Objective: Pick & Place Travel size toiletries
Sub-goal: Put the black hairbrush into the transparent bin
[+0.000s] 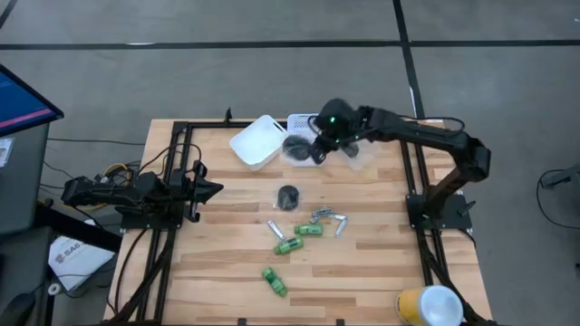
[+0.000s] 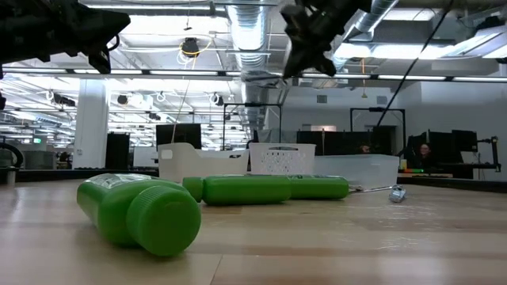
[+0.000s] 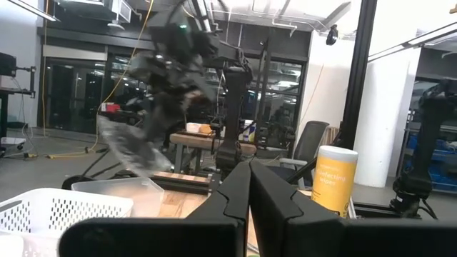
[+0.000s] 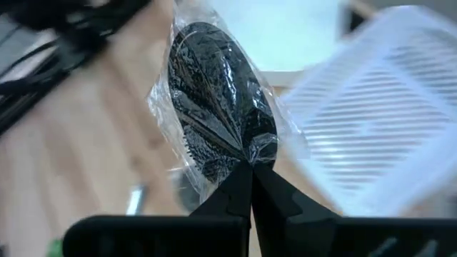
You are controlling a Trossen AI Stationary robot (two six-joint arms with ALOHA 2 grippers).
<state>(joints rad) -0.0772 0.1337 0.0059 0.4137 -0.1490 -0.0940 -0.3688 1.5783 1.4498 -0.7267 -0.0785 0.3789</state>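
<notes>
My right gripper (image 1: pixel 311 149) is at the table's far middle, shut on a flat round black pot in clear wrap (image 4: pixel 218 107), over the white perforated basket (image 1: pixel 304 120). A second black pot (image 1: pixel 288 196) lies on the table's middle. Silvery tubes (image 1: pixel 328 217) and green little bottles (image 1: pixel 308 231) lie nearer, and one more green bottle (image 1: pixel 274 281) lies near the front edge. My left gripper (image 1: pixel 213 190) is shut and empty at the table's left. My right gripper pinches the wrapped black pot at its near rim (image 4: pixel 251 155) between its two fingers, on the crinkled clear wrap. The fingers come from the table's right, slanting down. The pot sticks out beyond the fingertips and is lifted clear of the table.
A clear tub (image 1: pixel 362 158) sits under the right arm at the far right. A yellow canister (image 1: pixel 426 306) stands at the near right corner. Black frame rails (image 1: pixel 181 181) run along the table's left and right sides. In the low view green bottles (image 2: pixel 142 210) lie close in front.
</notes>
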